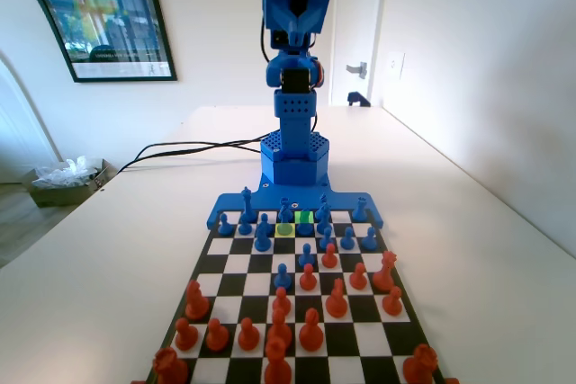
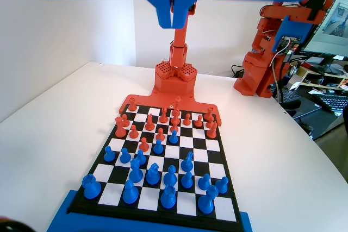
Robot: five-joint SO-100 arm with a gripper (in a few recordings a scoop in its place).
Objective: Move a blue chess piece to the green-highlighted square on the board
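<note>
Orange-red pieces (image 1: 310, 330) front the board (image 1: 209, 263); gripper (image 2: 173, 17) jaws pressed together, empty, high above.

Blue pieces (image 1: 306, 222) crowd the green-highlighted square (image 1: 303, 217) — open air above the board (image 1: 236, 263).

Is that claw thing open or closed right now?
Closed. In the wrist view the gripper hangs high over the board, its two jaws meeting at the tips with nothing between them.
</note>
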